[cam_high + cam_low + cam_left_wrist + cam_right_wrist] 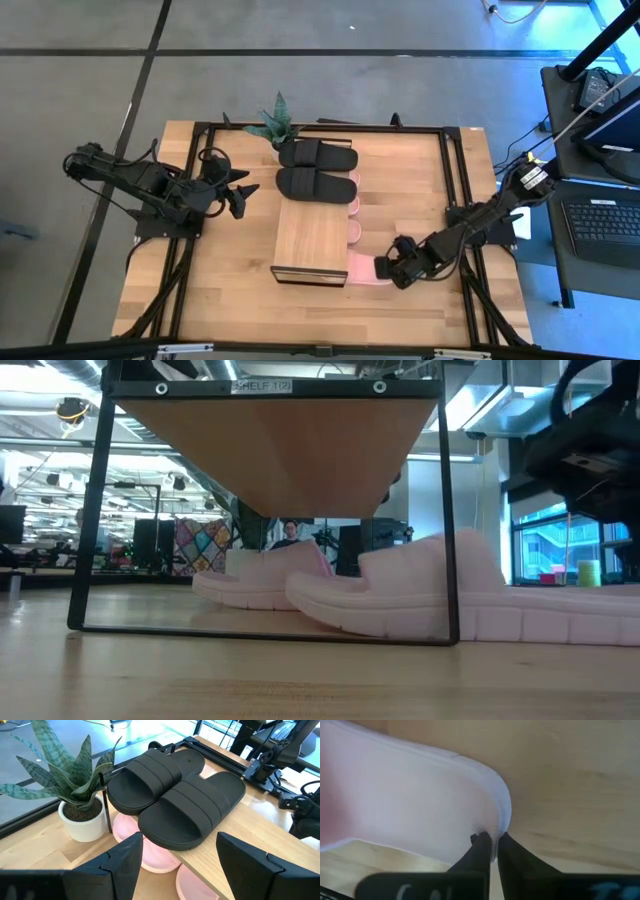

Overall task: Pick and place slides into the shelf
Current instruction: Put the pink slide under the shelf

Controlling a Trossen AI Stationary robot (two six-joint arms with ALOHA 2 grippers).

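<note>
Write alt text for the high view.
Seen from above, the right gripper pinches the heel of a pink slide poking out beside the wooden shelf mid-table. Two black slides sit on its far end near a potted plant; the left gripper waits, open.

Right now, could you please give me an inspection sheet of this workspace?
Surface: wooden table, dark frame rails along the edges.
Job's things: shelf at centre; black slides on its far end; pink slide poking out at its right corner, others beneath.
Clutter: potted plant by the black slides.
Grippers: right gripper pinching the pink slide's edge; left gripper waiting open, left of the shelf.
Cables: bundles along both arms.
Surroundings: laptop on a side desk; a person far behind.
</note>
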